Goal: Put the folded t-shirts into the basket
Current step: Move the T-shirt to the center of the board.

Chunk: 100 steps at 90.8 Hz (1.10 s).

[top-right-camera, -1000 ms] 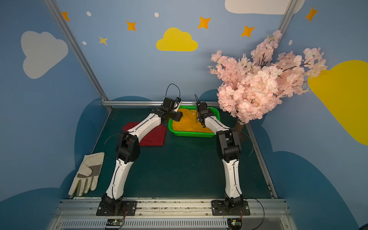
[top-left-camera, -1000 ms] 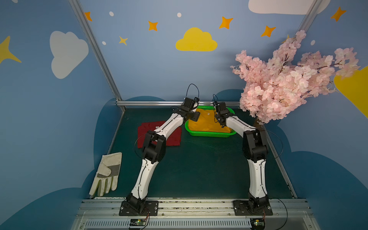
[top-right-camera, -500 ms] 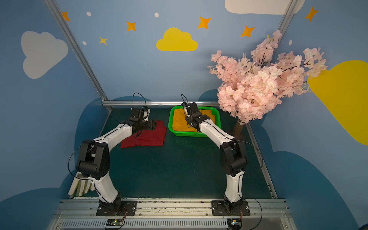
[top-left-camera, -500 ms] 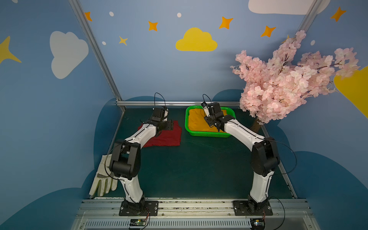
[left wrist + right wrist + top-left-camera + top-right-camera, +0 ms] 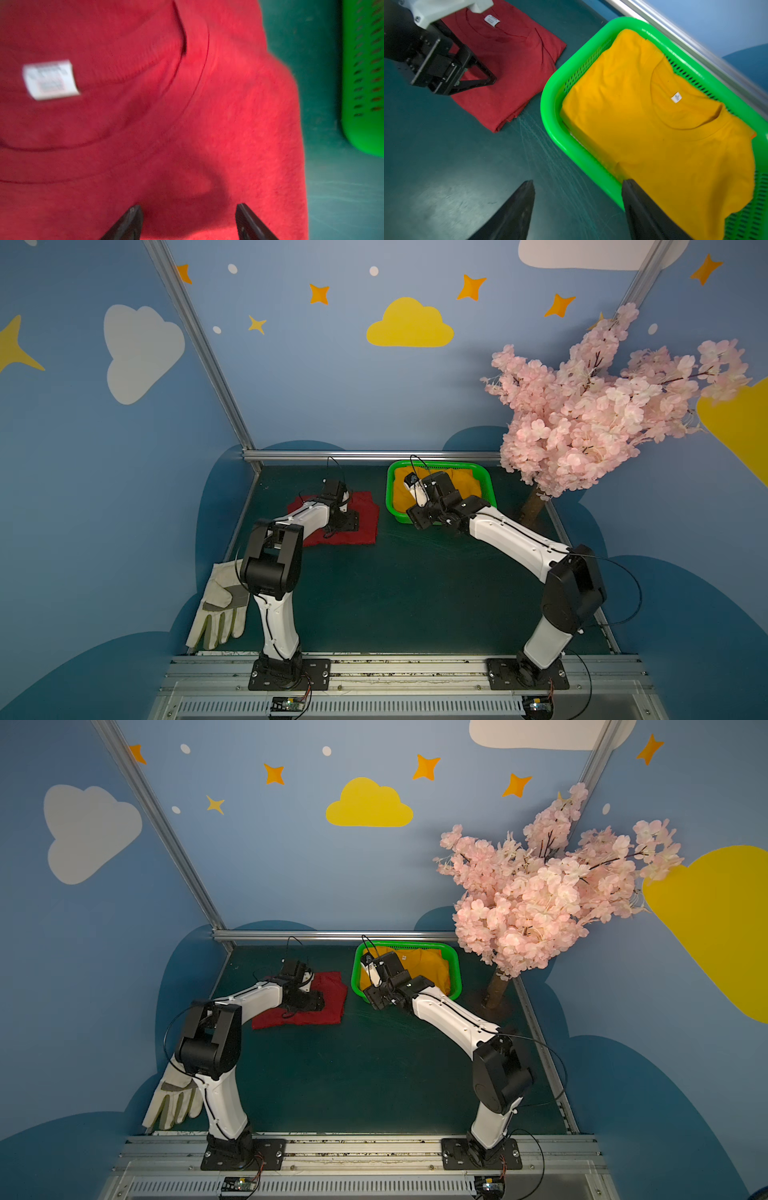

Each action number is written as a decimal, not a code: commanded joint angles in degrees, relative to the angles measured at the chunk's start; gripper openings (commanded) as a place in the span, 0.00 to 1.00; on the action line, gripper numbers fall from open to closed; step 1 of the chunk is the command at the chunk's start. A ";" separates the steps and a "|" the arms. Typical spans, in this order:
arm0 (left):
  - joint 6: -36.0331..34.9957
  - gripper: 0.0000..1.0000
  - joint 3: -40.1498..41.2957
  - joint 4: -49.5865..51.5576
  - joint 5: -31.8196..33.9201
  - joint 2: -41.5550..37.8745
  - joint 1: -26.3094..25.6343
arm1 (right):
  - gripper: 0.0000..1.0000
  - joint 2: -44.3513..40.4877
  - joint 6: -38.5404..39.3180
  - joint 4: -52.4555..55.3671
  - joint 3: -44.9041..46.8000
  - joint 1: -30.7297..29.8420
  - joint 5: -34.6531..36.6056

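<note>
We see the left gripper (image 5: pixel 188 210), jaws wide and empty, low over the dark red t-shirt (image 5: pixel 228 124) lying on the table (image 5: pixel 446 166) beside the basket (image 5: pixel 548 108), while the right gripper (image 5: pixel 577 184), equally wide and holding nothing, hangs at a corner of the basket, the mustard yellow t-shirt (image 5: pixel 654 149) lying inside it.

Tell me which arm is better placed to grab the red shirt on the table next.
Left. The left gripper is open directly above the dark red t-shirt; the right gripper is open at the rim of the basket, away from that shirt.
</note>
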<state>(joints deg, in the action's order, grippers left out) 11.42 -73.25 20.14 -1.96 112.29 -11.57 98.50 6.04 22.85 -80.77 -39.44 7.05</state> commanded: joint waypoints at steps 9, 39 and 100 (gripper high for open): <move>2.82 0.75 8.58 -1.02 -0.76 -4.47 -3.25 | 0.72 -6.04 -9.66 2.18 6.91 0.87 -5.01; 12.67 0.75 33.28 -11.20 1.20 -20.61 -16.68 | 0.72 -17.01 -18.43 1.07 22.42 3.89 -9.25; 18.31 0.76 32.48 -5.70 8.28 -37.53 -30.21 | 0.75 -13.83 -27.15 -11.96 33.05 6.75 -19.50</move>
<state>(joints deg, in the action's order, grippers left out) 33.15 -42.17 10.37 4.95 78.39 -48.90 80.49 -22.09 15.03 -42.72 -30.41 -9.10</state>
